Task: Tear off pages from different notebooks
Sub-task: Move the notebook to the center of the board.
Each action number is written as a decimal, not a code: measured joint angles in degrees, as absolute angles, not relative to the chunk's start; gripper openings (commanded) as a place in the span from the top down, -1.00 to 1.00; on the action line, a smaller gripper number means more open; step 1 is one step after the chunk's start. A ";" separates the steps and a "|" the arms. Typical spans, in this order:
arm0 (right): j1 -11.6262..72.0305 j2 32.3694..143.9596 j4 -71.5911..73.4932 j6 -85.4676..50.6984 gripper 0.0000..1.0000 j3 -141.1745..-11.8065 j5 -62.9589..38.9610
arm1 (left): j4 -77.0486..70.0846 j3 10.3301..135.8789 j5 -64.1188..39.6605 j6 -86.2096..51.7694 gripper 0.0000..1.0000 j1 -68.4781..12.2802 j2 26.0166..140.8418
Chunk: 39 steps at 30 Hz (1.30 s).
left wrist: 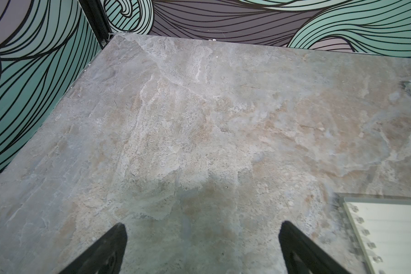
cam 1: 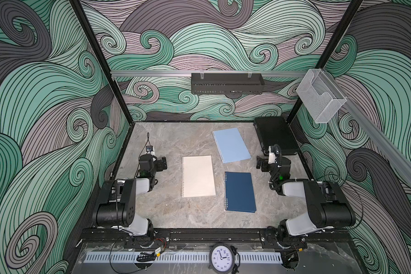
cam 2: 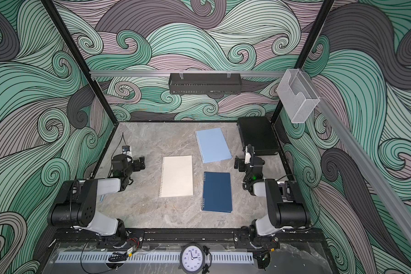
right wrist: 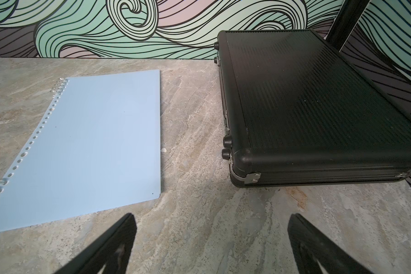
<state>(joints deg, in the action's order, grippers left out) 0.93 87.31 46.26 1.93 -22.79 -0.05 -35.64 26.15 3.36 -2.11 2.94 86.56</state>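
left tool [cam 1: 163, 163] apart, empty | cream notebook [cam 1: 198, 176] just to its right, spiral edge nearest, long axis roughly along its pointing direction | right tool [cam 1: 259, 162] apart, empty, farther off

3 walls [cam 1: 199, 35] wore green, grey and mauve swirl print. Grey marble-look tabletop [cam 1: 176, 142]. 2 black posts [cam 1: 98, 54] stood at the back corners. Silver rail [cam 1: 152, 73] held a black tray [cam 1: 227, 83]. Clear bin [cam 1: 318, 95] hung on the right wall. Clock [cam 1: 221, 258] lay at the front edge.
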 measured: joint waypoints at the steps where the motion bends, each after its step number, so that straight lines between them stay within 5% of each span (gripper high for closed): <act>1: 0.93 87.31 46.26 1.93 -1.00 -22.79 -0.05 | -35.64 26.15 3.36 -2.11 -0.97 2.94 86.56; 12: 1.21 86.72 42.74 1.41 -1.00 -24.16 2.66 | -32.64 27.42 4.80 -2.48 -0.97 2.94 86.15; 29: 12.71 65.60 -10.35 -7.01 -0.94 -56.60 6.70 | 21.17 71.72 9.06 -19.51 -0.94 -2.87 73.25; 39: 27.97 59.31 -22.92 -18.74 -0.85 -46.15 -1.93 | 37.87 54.50 5.08 -32.84 -0.80 -14.96 68.47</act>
